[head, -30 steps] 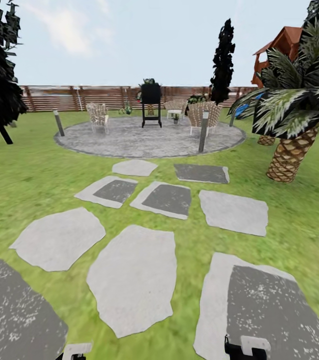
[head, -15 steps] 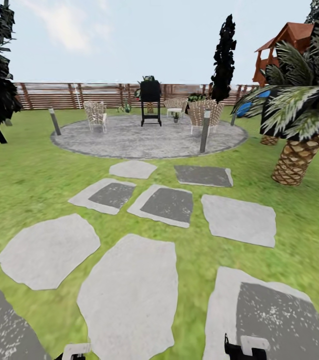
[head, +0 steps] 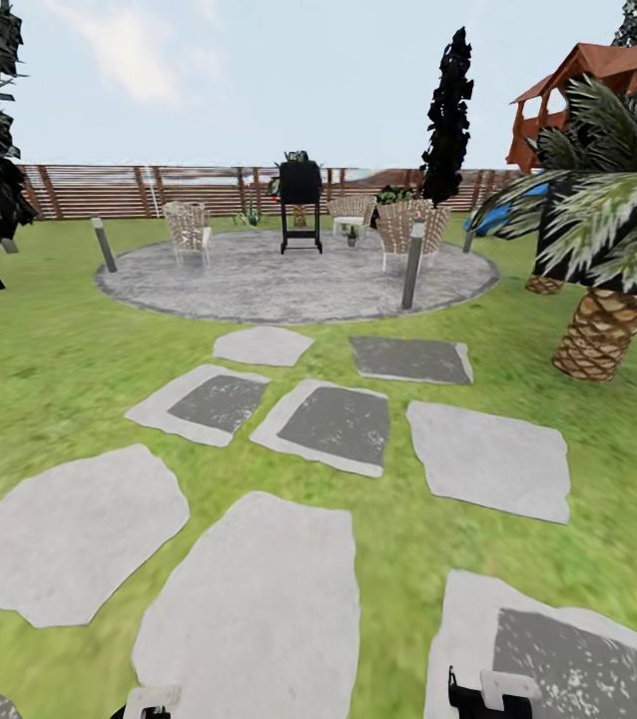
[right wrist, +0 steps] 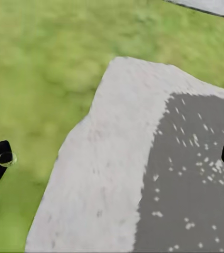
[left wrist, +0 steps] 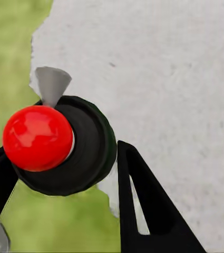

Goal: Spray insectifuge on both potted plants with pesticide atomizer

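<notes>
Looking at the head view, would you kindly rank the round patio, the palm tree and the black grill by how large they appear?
1. Round patio: widest.
2. Palm tree: close behind, but nearer the camera and cut off by the frame, so unsure.
3. Black grill: smallest, also farthest.

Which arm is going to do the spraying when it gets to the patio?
Left. The left gripper seems to grip the pesticide atomizer between its fingers; the right gripper is open and empty.

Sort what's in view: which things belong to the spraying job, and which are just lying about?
Job: atomizer in left end effector; two small potted plants, far ahead.
Lying about: chairs, grill, bollards, slabs, palm, fence.
</notes>
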